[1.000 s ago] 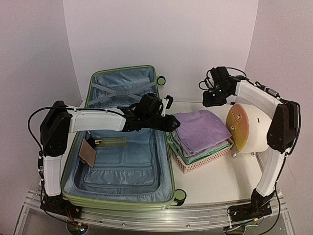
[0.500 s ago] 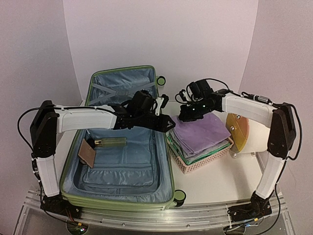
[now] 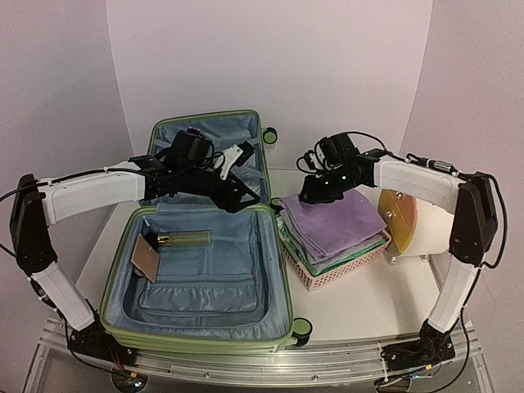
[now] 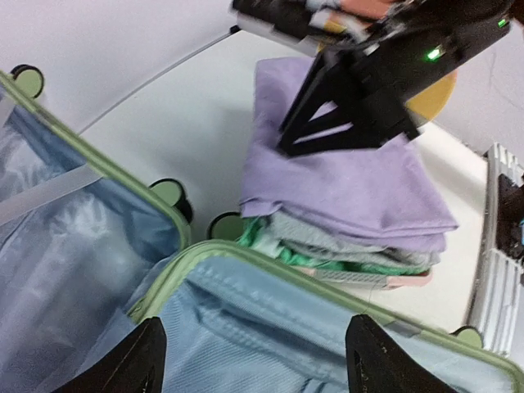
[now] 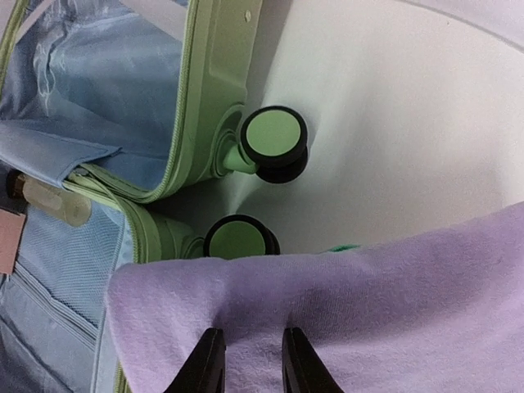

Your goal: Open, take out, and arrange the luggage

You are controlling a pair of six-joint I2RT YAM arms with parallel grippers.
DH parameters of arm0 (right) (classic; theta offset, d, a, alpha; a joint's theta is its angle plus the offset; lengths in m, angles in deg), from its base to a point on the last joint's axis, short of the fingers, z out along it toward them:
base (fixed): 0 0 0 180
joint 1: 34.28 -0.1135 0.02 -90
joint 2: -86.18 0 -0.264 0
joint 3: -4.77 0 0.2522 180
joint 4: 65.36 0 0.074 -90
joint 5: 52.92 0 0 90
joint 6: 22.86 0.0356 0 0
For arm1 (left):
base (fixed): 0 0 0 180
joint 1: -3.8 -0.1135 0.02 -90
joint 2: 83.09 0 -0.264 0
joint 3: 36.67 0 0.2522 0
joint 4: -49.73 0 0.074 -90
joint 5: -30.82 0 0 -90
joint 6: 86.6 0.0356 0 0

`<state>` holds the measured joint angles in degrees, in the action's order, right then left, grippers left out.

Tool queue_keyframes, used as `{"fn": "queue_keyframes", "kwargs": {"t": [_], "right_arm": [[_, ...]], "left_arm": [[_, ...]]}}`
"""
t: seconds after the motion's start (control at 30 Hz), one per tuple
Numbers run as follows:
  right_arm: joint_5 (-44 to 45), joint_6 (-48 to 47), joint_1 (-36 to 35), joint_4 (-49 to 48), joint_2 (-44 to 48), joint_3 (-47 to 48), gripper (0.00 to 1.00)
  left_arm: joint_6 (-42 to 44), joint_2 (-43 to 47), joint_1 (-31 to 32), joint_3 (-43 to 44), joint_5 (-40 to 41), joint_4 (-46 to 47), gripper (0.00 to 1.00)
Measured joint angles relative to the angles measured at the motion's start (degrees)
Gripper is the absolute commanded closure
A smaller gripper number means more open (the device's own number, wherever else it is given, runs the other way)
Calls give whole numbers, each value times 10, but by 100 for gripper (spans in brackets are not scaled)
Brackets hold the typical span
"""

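The luggage [image 3: 201,340], a light-green hard-shell suitcase, lies open with its lid [image 3: 205,131] propped against the back wall. Its grey-blue lining [image 4: 270,327] holds a brown card [image 3: 147,255] and a pale bottle [image 3: 184,238]. My left gripper [image 3: 237,195] hangs open over the rear of the case near the hinge, with nothing between its fingers [image 4: 147,352]. My right gripper [image 5: 250,348] stands narrowly open, its tips resting on the purple cloth [image 5: 368,303] that tops the stack beside the case.
A pink slotted basket [image 3: 327,274] right of the luggage holds several folded cloths under the purple one [image 3: 340,217]. A cream drum [image 3: 430,225] lies on its side at far right. Two green wheels [image 5: 274,139] sit close to the basket.
My left gripper drew back and left from the basket side to over the case's hinge and opened wider. My right gripper swung left from the drum down onto the purple cloth.
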<state>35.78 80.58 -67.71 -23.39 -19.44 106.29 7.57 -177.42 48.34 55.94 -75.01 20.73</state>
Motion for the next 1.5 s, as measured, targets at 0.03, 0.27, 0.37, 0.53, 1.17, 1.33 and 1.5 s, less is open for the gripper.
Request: {"fn": "queue_keyframes", "kwargs": {"t": [0.03,0.27,0.37,0.53,1.17,1.33,1.5], "right_arm": [[3,-2,0,5,5,5,73],[61,15,-8,79,80,13,74],[70,26,-15,83,81,-35,76],[82,39,-20,54,41,-136,75],[134,61,-50,87,67,-90,36],[133,71,-49,70,33,-98,36],[134,90,-43,45,-5,-98,36]], "left_arm": [[11,5,-7,-7,2,-3,28],[96,4,-103,-90,38,-24,34],[110,3,-123,-122,46,-22,34],[115,-12,-130,-135,49,-21,34],[318,-10,-139,-156,27,-14,21],[428,-20,-139,-155,26,-11,19],[490,-76,-139,-123,17,-24,21]]}}
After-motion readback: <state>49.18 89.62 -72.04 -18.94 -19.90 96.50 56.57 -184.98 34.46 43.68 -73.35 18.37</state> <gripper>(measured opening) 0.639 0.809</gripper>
